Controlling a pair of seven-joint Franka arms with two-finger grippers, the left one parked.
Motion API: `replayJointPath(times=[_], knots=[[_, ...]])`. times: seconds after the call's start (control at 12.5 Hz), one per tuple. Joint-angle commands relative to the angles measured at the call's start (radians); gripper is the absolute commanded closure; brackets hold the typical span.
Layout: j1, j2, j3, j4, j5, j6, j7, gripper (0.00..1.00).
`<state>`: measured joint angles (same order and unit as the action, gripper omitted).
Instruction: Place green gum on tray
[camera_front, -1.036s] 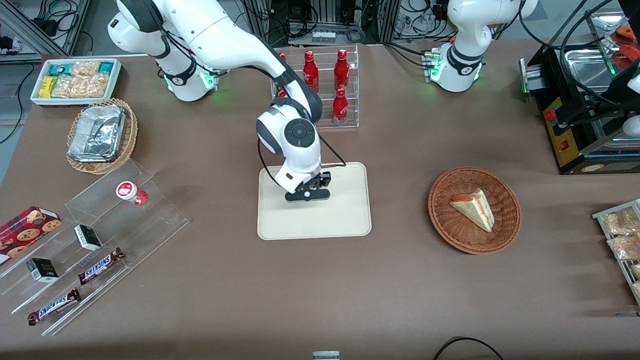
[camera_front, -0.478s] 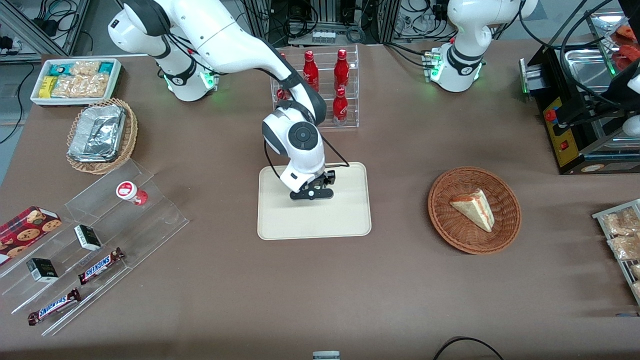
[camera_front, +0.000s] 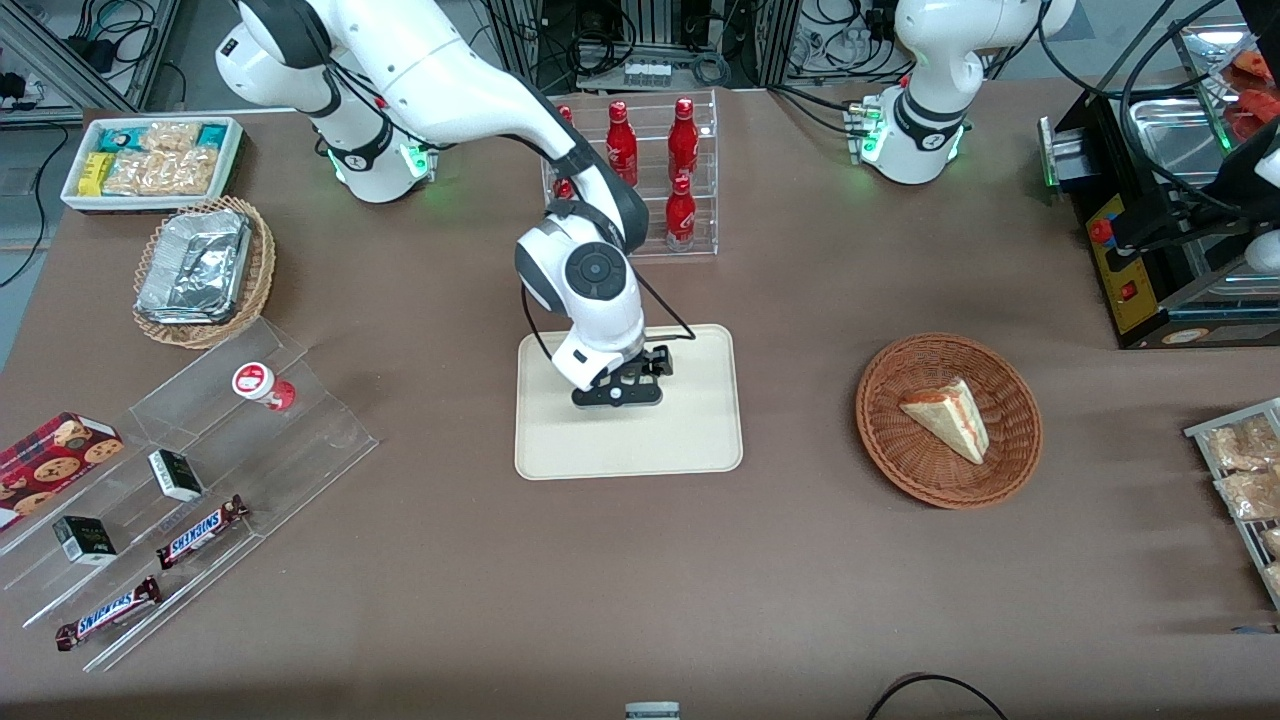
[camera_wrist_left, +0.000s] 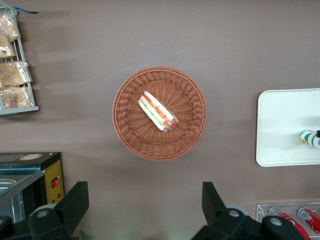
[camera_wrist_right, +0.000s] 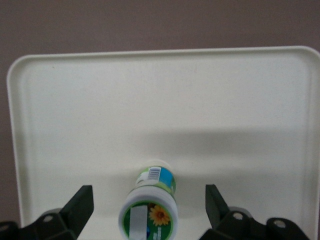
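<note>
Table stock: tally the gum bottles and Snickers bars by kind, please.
green gum: 1, standing on the tray, with the open gripper straddling it
red-lidded gum bottle: 1
Snickers bars: 2
Total: 4

Overhead front view and both downward wrist views share the tray (camera_front: 690, 440).

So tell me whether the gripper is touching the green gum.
Apart. The right wrist view shows the gripper open above the tray, with clear gaps around the green gum.
</note>
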<state>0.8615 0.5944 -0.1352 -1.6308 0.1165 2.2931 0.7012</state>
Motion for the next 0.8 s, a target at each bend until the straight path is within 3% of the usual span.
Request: replayJointPath(times=[0.0, 0.24, 0.72], knots=[[-0.077, -0.207, -0.003, -0.061, 0.012, -0.178, -0.026, 0.01], [-0.162, -0.378, -0.001, -0.063, 0.012, -0.412, -0.057, 0.01], [-0.43, -0.616, 0.002, -0.073, 0.015, -0.763, -0.378, 0.01]])
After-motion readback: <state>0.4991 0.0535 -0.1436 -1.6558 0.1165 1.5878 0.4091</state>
